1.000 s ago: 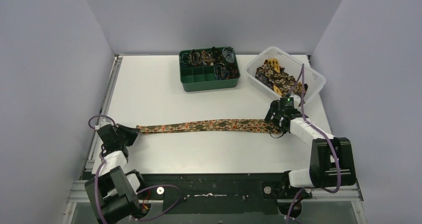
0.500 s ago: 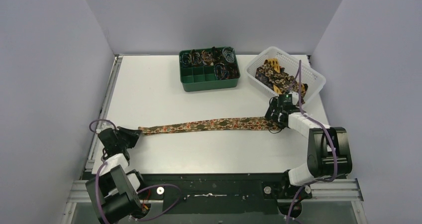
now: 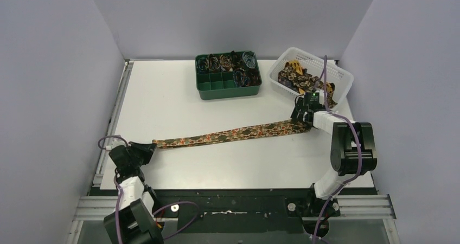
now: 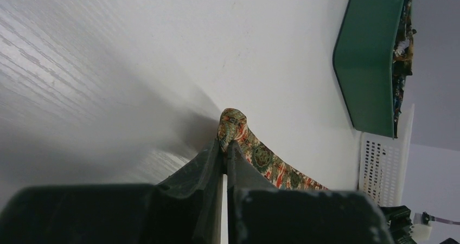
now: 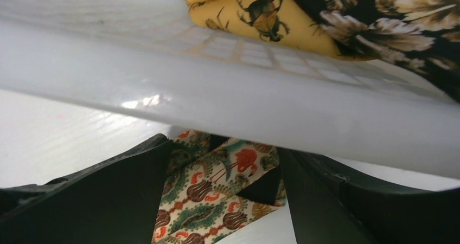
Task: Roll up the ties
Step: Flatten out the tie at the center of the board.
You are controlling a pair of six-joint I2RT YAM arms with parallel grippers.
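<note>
One patterned tie (image 3: 233, 134) lies stretched in a slant across the table. My left gripper (image 3: 147, 146) is shut on its narrow end near the front left. In the left wrist view the folded tip of the tie (image 4: 232, 123) pokes out past that gripper (image 4: 225, 145). My right gripper (image 3: 301, 118) sits low against the white basket (image 3: 343, 82), jaws wide. They are open around the tie's wide pointed end (image 5: 217, 184), which bunches against the left finger (image 5: 135, 173) of the gripper (image 5: 222, 149). More ties (image 3: 298, 78) are heaped in the basket.
A green compartment tray (image 3: 228, 90) at the back centre holds small coils and thin coloured loops. The basket wall (image 5: 217, 92) hangs directly in front of my right fingers. The left wrist view shows the tray (image 4: 369, 65) and basket (image 4: 379, 162) far off.
My right gripper has moved the tie's wide end away from me, up against the basket. My left gripper has hardly moved. The tie now slants.
</note>
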